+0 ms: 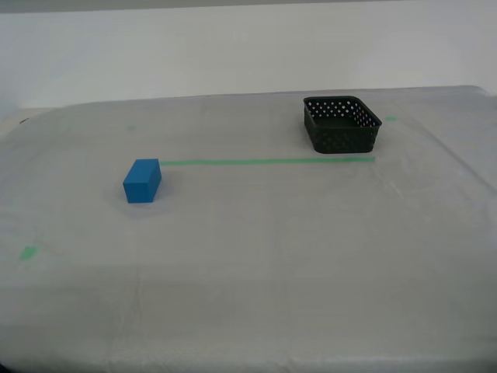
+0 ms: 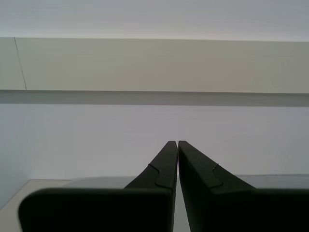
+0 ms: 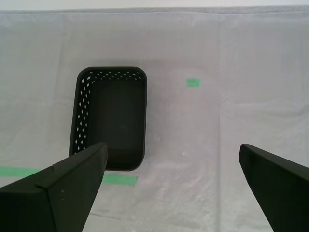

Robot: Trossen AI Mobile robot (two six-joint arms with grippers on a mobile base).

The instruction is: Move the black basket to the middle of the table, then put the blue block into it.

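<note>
Nearest the exterior camera is bare whitish cloth on the desk, with a small green tape bit toward that view's left. Neither arm shows in this view.

Farther in, the blue block sits alone on the cloth at the exterior view's left, just at the end of the thin green tape line. It looks solid and stiff, with plain smooth faces that could slip in a light pinch; I judge a squeeze across its two shorter, parallel sides would hold best.

Beyond the line's other end, toward the exterior view's right and rear, stands the black basket, upright, empty, well apart from the block and not yet at the middle. It appears to be thin perforated plastic, so probably light and somewhat flexible; a wall's rim is the natural place to take hold, one jaw inside and one outside, and I would expect it to slide easily over the cloth.

My first gripper hovers above the basket's near end with its jaws spread wide, holding nothing. My second gripper points at a pale wall, its jaws pressed together and empty.
</note>
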